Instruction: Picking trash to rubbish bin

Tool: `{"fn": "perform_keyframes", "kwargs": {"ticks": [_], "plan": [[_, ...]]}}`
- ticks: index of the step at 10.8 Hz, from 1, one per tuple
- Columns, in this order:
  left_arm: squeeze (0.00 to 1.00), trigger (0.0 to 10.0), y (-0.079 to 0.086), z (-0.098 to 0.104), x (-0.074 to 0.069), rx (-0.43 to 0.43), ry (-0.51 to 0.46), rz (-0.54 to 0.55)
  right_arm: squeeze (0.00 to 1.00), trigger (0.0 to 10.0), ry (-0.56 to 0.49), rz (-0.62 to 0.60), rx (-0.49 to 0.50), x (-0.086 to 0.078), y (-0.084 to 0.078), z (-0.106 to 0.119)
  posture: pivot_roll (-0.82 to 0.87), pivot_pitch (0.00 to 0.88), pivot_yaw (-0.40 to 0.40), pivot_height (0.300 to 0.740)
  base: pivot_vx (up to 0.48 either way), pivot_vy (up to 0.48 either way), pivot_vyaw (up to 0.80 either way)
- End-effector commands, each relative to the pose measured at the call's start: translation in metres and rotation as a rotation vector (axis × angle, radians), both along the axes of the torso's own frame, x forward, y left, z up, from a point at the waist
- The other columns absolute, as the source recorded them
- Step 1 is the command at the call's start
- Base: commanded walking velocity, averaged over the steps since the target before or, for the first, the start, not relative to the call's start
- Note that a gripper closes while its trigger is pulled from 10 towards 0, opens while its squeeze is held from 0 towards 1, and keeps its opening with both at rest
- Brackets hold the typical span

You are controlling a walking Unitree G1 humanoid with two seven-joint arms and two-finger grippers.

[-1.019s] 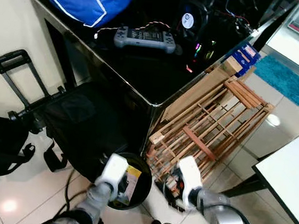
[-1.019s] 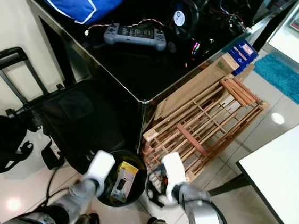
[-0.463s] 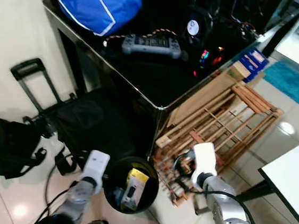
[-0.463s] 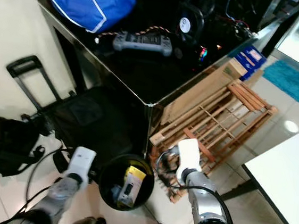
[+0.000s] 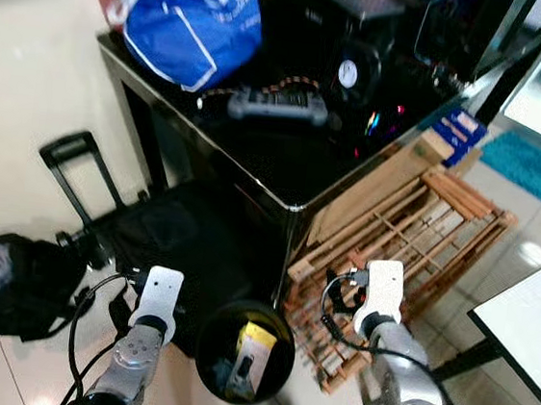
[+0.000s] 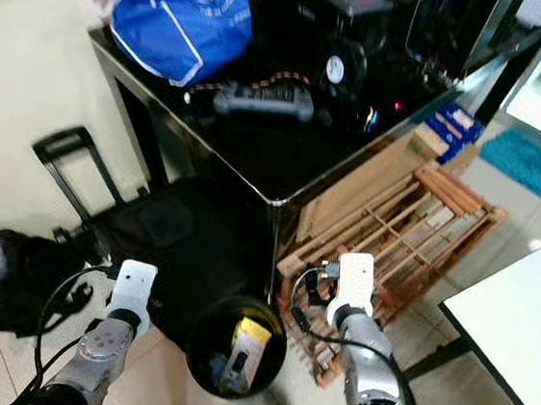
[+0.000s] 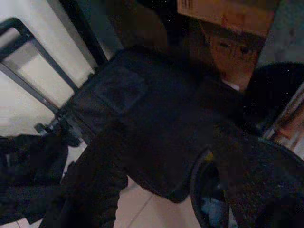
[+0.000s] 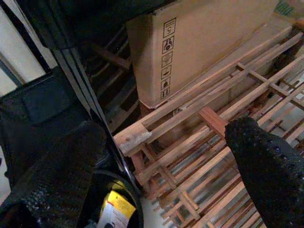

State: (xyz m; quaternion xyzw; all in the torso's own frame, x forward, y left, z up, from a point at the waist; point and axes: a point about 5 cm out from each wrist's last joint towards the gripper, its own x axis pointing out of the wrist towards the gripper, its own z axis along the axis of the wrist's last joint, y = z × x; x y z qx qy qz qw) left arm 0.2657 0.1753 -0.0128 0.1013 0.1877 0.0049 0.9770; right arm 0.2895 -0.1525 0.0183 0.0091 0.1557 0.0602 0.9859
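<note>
A round black rubbish bin stands on the floor in front of me, by the table's corner. Inside it lie a yellow packet and a dark item. My left arm's white wrist block hangs to the left of the bin, apart from it. In the dim left wrist view my left gripper is open and holds nothing, with the bin's rim ahead. To the bin's right, my right gripper is open and holds nothing, in front of a wooden rack. The yellow packet is below it and to its left.
A black glass table carries a blue bag and a grey controller. The wooden rack and a cardboard box lean on the table. A black trolley bag, a backpack and a white table stand around.
Both arms have drawn away from the bin's rim, the left out to the left, the right up toward the wooden rack. The camera has shifted, so the table appears lower.
</note>
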Motion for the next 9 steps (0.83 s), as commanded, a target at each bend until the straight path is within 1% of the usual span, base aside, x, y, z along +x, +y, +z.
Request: {"fn": "perform_keyframes", "kwargs": {"ticks": [1,2,3,4,5,6,7,8,9], "plan": [[0.0,10.0,0.003,0.004,0.002,0.001,-0.038,0.053,0.0,10.0,-0.02,-0.044,0.008,0.001,-0.005,0.001,-0.02,0.057,0.048,0.74,0.0,0.0,0.0],[0.0,10.0,0.004,0.007,0.005,-0.004,-0.057,0.081,0.0,10.0,-0.029,-0.07,0.014,0.002,-0.008,0.001,-0.01,0.053,0.048,0.74,0.0,0.0,0.0],[0.0,10.0,0.004,0.009,0.009,-0.016,-0.054,0.074,0.0,10.0,-0.035,-0.081,0.014,0.004,-0.008,0.002,-0.02,0.044,0.054,0.74,0.0,0.0,0.0],[0.0,10.0,0.005,0.016,0.017,-0.022,-0.07,0.062,0.0,10.0,-0.053,-0.079,0.007,0.01,-0.005,0.006,-0.02,0.051,0.072,0.74,0.0,0.0,0.0],[0.0,10.0,0.008,0.022,0.022,-0.063,-0.096,0.08,0.0,10.0,-0.069,-0.1,0.025,0.012,-0.003,0.008,-0.01,0.05,0.075,0.74,0.0,0.0,0.0],[0.0,10.0,0.01,0.031,0.03,-0.129,-0.13,0.101,0.0,10.0,-0.066,-0.114,0.031,0.013,-0.004,0.007,0.0,0.056,0.07,0.74,0.0,0.0,0.0],[0.0,10.0,0.009,0.035,0.034,-0.149,-0.15,0.1,0.0,10.0,-0.067,-0.108,0.032,0.013,-0.004,0.007,0.0,0.053,0.068,0.74,0.0,0.0,0.0],[0.0,10.0,0.008,0.035,0.034,-0.162,-0.154,0.1,0.0,10.0,-0.068,-0.106,0.033,0.013,-0.004,0.007,0.0,0.064,0.065,0.74,0.0,0.0,0.0],[0.0,10.0,0.007,0.032,0.03,-0.16,-0.145,0.093,0.0,10.0,-0.067,-0.11,0.036,0.012,-0.005,0.005,0.01,0.067,0.061,0.74,0.0,0.0,0.0]]}}
